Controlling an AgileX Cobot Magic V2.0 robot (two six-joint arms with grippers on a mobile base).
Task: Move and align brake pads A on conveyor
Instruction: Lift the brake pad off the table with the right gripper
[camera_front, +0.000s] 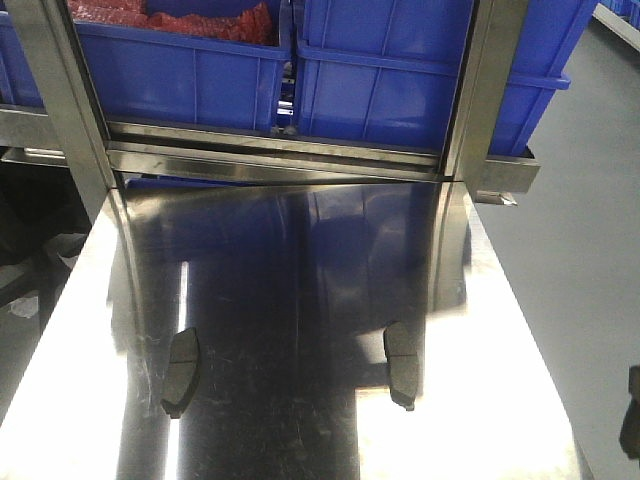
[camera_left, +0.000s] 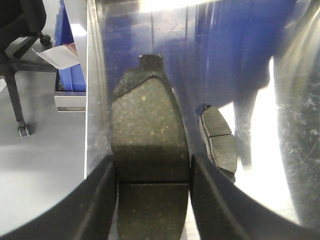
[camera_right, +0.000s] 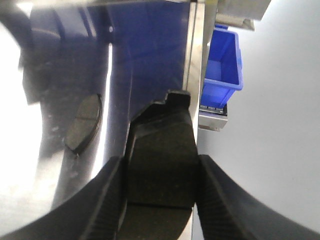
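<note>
We begin at the left. Our left hand is closed on the first brake pad. Its two black fingers press the pad's long sides about where the groove crosses it. The pad's end tab points away from the hand. Seen from the left wrist, this pad hangs above the table, just inside the table's left edge. The grey floor and an office chair lie beyond that edge.

Just to the right of that held pad, apart from the hand, the second brake pad lies flat on the table. In the front view it sits on the table's left half, towards the near end.

Further right, the third brake pad lies flat on the table's right half. It is about level with the second and well apart from it, and both run lengthwise along the table. From the right wrist it shows to the left of the right hand, with no finger touching it.

Our right hand is likewise shut on the fourth brake pad. Its fingers grip both long sides, and the tab points away. This pad hangs over the table's right edge.

Blue bins stand in a steel frame at the table's far end.
</note>
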